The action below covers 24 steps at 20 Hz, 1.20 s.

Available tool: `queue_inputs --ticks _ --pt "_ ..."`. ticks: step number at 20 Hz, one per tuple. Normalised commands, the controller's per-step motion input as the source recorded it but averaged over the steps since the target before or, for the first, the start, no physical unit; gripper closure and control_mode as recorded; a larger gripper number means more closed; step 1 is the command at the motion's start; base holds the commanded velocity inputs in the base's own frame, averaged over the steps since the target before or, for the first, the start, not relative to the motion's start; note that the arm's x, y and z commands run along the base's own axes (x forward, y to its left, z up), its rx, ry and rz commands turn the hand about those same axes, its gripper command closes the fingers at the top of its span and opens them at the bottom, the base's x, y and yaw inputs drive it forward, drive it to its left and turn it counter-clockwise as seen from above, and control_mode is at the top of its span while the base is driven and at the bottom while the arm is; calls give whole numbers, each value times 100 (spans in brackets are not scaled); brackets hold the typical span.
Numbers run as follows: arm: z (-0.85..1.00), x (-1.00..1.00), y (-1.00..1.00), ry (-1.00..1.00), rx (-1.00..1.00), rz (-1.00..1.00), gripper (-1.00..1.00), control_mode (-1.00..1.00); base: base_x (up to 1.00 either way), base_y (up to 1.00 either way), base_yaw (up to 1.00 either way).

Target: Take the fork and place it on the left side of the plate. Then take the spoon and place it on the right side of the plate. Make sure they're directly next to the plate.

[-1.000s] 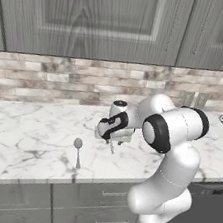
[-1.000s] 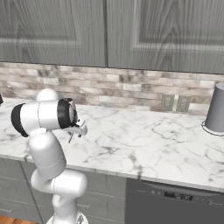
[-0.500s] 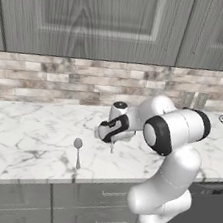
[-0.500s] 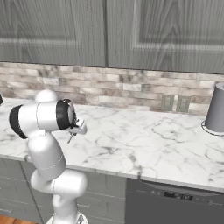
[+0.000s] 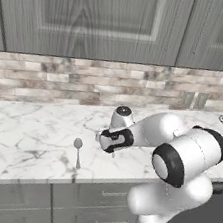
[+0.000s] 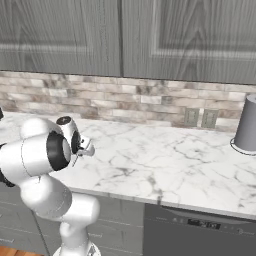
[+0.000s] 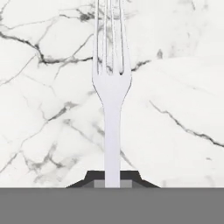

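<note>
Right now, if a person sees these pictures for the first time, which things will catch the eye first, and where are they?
In the hand view, the fork stands out first: its handle runs into the shut tool, tines pointing away over the white marble counter. In the left base view, the spoon lies alone near the counter's front edge, left of the tool. A grey cylindrical container stands far right by the brick backsplash.

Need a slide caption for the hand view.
Gripper shut on the fork handle, tines pointing away over the marble counter.

Glossy white rounded arm segments, black joint bands, dark claw (image 7: 112, 178)
</note>
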Motion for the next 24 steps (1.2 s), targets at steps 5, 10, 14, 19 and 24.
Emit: queue_inputs --ticks 5,10,14,19,24 --pt "98 -57 -22 -3 2 0 100 -100 0 0 0" --pt "100 -53 -19 0 7 0 100 -100 0 0 0" --pt "100 -64 -13 0 8 0 100 -100 0 0 0" --pt "99 -83 -5 0 3 0 100 -100 0 0 0" --pt "98 -97 -8 0 0 0 100 -100 0 0 0"
